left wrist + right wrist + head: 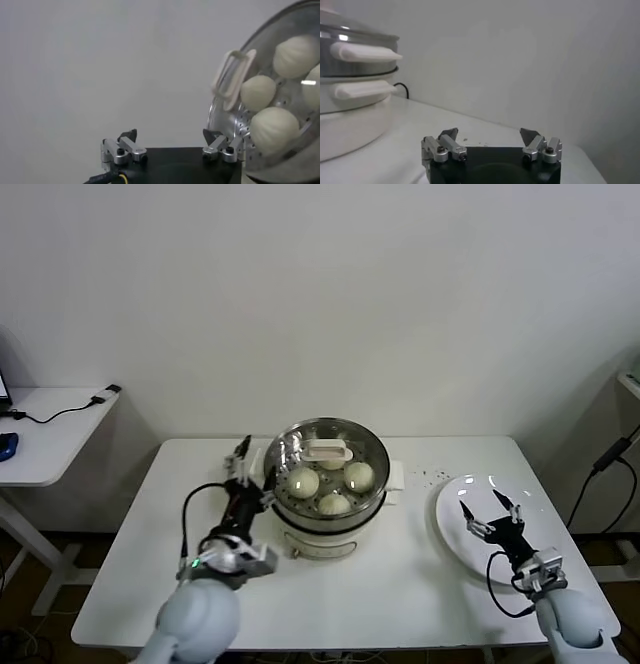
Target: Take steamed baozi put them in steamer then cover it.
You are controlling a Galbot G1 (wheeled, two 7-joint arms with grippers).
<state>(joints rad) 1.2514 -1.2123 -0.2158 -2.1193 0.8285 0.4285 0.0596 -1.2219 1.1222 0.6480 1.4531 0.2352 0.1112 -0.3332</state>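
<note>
The steamer (330,534) stands mid-table, shiny steel on a white base. The glass cover (300,442) with its cream handle (325,450) sits on top. Under the glass lie several steamed baozi (303,481), round and cream-white. My left gripper (255,469) is open right beside the steamer's left side and holds nothing. In the left wrist view the gripper (169,135) has one finger close to the cover's rim, and the baozi (274,127) show through the glass. My right gripper (488,506) hovers open and empty over the white plate (455,519). It also shows open in its own wrist view (489,132).
The white table (400,604) has dark specks (432,476) between steamer and plate. A smaller side table (50,434) with a cable stands at the far left. Another cable (600,464) hangs at the far right. The steamer's side handle (365,51) shows in the right wrist view.
</note>
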